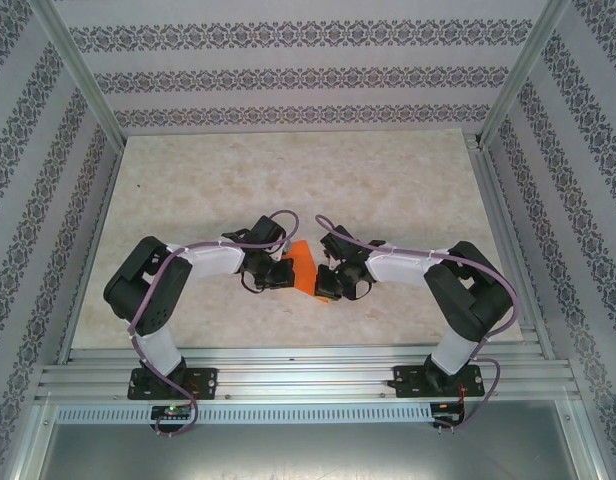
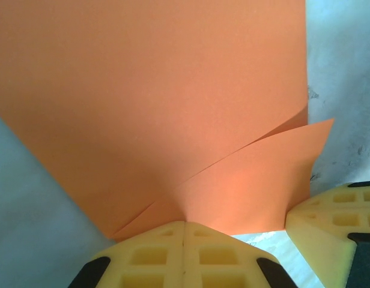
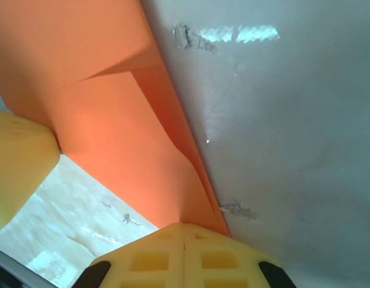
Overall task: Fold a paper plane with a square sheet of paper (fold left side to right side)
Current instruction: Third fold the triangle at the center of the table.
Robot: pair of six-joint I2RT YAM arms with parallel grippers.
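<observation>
The orange sheet of paper (image 1: 304, 267) is held up between my two grippers at the middle of the table, partly folded over itself. My left gripper (image 1: 284, 272) is shut on its left part. In the left wrist view the yellow jaws meet on the paper's near edge at my left gripper (image 2: 184, 223), and the sheet (image 2: 149, 102) spreads out beyond with a second layer overlapping. My right gripper (image 1: 326, 282) is shut on the sheet's right part. The right wrist view has my right gripper (image 3: 183, 225) pinching the doubled orange edge (image 3: 119, 138).
The pale marbled table (image 1: 288, 180) stretches back to patterned walls. An aluminium rail (image 1: 308, 375) runs along the near edge by the arm bases. The other arm's yellow fingers (image 2: 338, 222) stand close at the right of the left wrist view, and yellow fingers (image 3: 20, 162) at the right wrist view's left.
</observation>
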